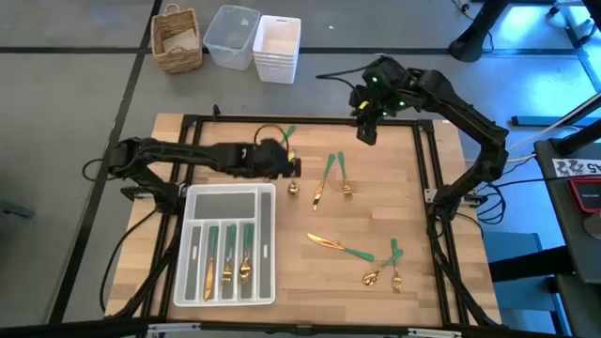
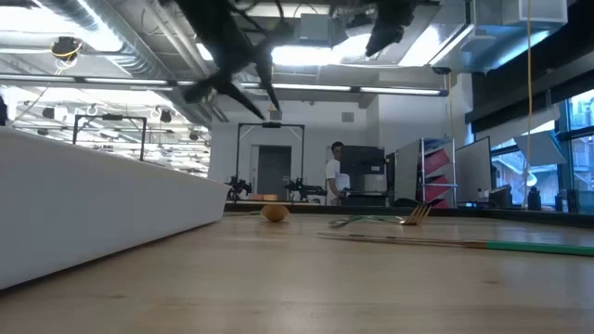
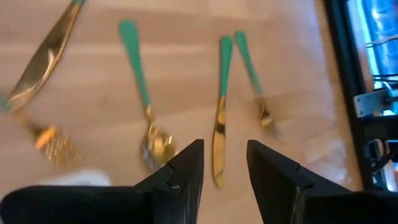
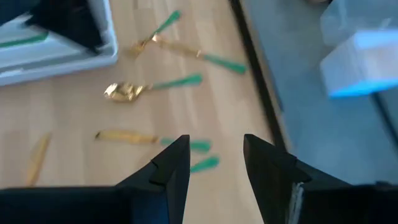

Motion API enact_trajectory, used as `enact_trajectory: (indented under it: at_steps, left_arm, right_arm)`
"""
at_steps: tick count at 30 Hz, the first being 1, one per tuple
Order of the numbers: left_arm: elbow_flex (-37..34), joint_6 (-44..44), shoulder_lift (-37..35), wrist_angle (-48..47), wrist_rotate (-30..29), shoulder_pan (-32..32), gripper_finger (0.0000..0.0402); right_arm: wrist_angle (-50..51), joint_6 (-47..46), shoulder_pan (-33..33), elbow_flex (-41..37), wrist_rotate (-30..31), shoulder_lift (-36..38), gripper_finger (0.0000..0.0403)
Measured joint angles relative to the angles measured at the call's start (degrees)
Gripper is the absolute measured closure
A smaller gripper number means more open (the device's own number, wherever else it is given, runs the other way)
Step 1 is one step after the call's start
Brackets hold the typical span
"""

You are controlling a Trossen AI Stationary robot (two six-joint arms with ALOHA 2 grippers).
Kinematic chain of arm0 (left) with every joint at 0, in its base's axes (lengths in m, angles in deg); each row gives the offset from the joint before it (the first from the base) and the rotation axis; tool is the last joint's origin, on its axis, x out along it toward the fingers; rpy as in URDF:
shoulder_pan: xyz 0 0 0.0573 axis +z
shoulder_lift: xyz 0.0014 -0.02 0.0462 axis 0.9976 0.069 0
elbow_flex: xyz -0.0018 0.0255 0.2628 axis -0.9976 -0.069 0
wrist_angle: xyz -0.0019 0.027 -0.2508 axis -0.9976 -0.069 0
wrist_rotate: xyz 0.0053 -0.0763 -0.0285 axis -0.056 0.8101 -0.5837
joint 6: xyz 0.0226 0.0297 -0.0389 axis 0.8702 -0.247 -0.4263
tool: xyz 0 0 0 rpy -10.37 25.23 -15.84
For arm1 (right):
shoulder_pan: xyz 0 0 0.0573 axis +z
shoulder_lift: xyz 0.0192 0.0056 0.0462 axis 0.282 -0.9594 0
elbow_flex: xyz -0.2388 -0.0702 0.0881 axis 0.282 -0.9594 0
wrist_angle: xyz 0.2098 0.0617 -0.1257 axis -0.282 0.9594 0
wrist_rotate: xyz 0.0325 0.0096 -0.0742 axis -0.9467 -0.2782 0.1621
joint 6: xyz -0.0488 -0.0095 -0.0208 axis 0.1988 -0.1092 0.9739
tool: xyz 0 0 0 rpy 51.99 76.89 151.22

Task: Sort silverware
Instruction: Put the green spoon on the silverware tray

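Three pieces of silverware [image 1: 226, 265] already lie in the white tray's [image 1: 266, 246] slots; some seven remain loose on the counter [image 1: 404, 225]; the left claw [image 1: 289, 165] hovers open near a spoon [image 1: 292, 190]; the right claw [image 1: 364, 134] waits open, empty.

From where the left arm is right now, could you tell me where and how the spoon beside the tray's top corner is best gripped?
I'd grip the spoon on its slim green handle, coming straight down from above with the fingers across it. It lies flat on the wood, and the handle is straight and narrow, whereas the rounded gold bowl would likely slip. The left gripper hangs open right over it, next to the tray.
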Motion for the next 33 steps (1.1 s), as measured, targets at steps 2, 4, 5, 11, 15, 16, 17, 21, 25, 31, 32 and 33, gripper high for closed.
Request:
enact_trajectory:
  at_steps: [2,4,5,11,15,16,17,21,25,31,32,33]
  left_arm:
    - [0.0,3.78,0.34,2.22,1.8,2.61,0.0286]
    - [0.0,6.55,0.67,3.36,3.25,4.71,0.0286]
    - [0.0,7.39,0.88,3.43,4.15,5.77,0.0286]
    - [0.0,13.91,2.92,3.48,9.69,10.32,0.0286]
    - [0.0,19.05,3.05,3.48,12.94,12.38,0.0286]
    - [0.0,19.87,2.89,3.42,13.36,12.94,0.0286]
    - [0.0,21.05,2.76,3.25,13.81,13.5,0.0286]
    - [0.0,26.08,2.58,3.37,16.56,15.57,0.0286]
    - [0.0,29.79,2.58,3.39,18.23,16.59,0.0286]
    - [0.0,34.04,2.58,3.34,18.27,16.58,0.0286]
    - [0.0,34.64,2.6,3.31,18.29,16.38,0.0286]
    - [0.0,35.36,2.58,3.31,18.27,16.28,0.0286]
  right_arm:
    - [3.64,-2.0,0.0,0.0,-0.71,0.04,0.0249]
    - [6.21,-4.35,0.0,-0.3,-2.17,0.02,0.0249]
    - [6.65,-4.86,0.01,-0.94,-2.81,0.05,0.0249]
    - [6.32,-9.36,0.07,-6.86,-4.71,0.02,0.0249]
    - [6.78,-9.54,1.68,-12.62,-9.35,0.03,0.0249]
    - [6.8,-9.57,2.56,-14.04,-10.93,0.06,0.0249]
    - [6.86,-9.94,3.69,-15.49,-12.41,0.14,0.0249]
    - [6.68,-14.0,10.11,-20.39,-14.74,0.21,0.0249]
    - [6.5,-18.08,18.47,-23.39,-14.38,0.23,0.0249]
    - [6.55,-20.51,31.59,-25.29,-10.56,0.26,0.0249]
    - [6.47,-21.01,33.79,-25.92,-10.22,0.26,0.0249]
    - [6.51,-21.33,35.85,-26.78,-10.21,0.26,0.0249]
